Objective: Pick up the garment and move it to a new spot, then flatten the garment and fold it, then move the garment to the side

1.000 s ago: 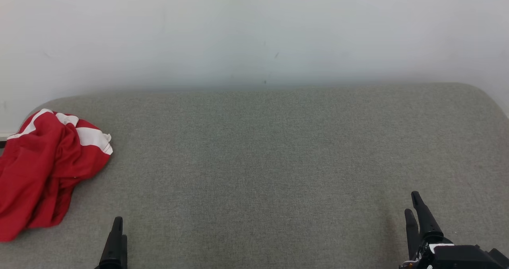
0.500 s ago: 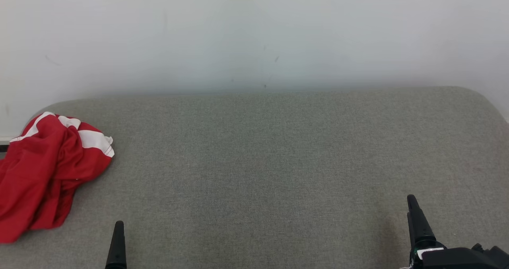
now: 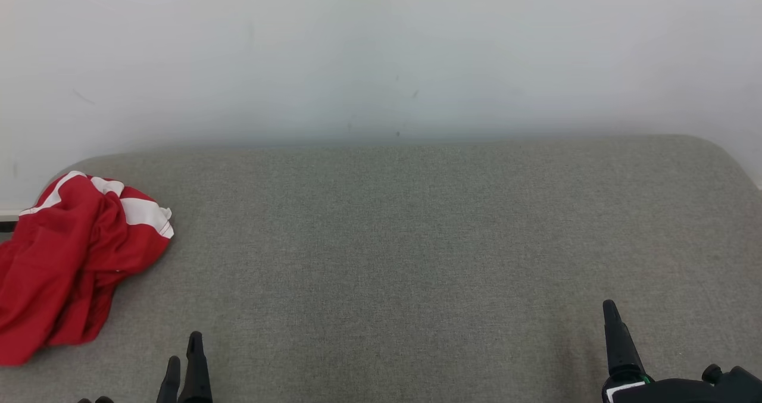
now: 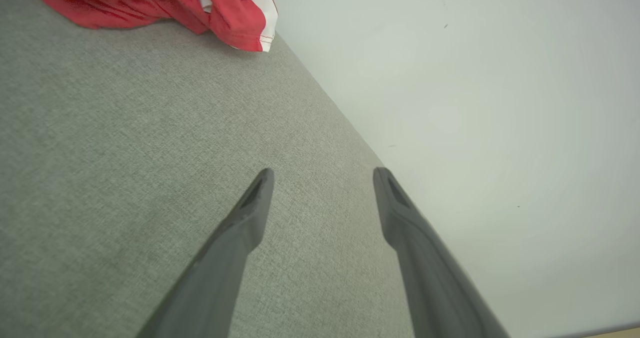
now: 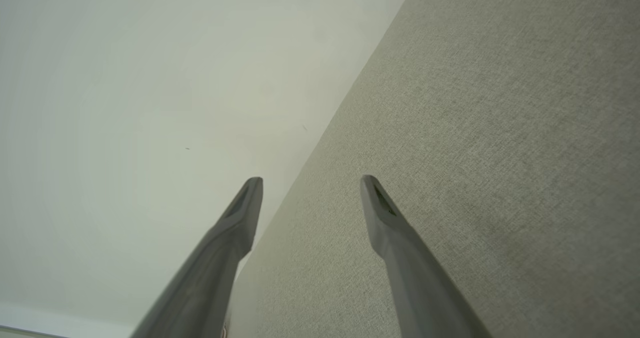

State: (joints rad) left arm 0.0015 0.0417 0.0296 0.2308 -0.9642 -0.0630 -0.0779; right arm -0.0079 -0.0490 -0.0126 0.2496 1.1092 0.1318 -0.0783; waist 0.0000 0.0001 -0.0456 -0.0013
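Observation:
A crumpled red garment (image 3: 65,260) with white stripes lies bunched at the far left edge of the grey fabric surface (image 3: 393,254). The left wrist view has the garment (image 4: 150,1) at its top left corner. My left gripper (image 3: 183,355) sits low at the bottom left, to the right of the garment and apart from it; in its wrist view the left gripper (image 4: 322,175) stands open with nothing between the fingers. My right gripper (image 3: 610,311) rises at the bottom right, far from the garment; in its own wrist view the right gripper (image 5: 311,180) is open and empty.
A pale wall (image 3: 381,52) runs behind the grey surface. The surface has rounded far corners, and its left edge lies under the garment.
The head camera has tilted, so the whole picture has slid slightly down. Both grippers sit lower in the picture, and a second left finger has come into sight. The garment has not moved.

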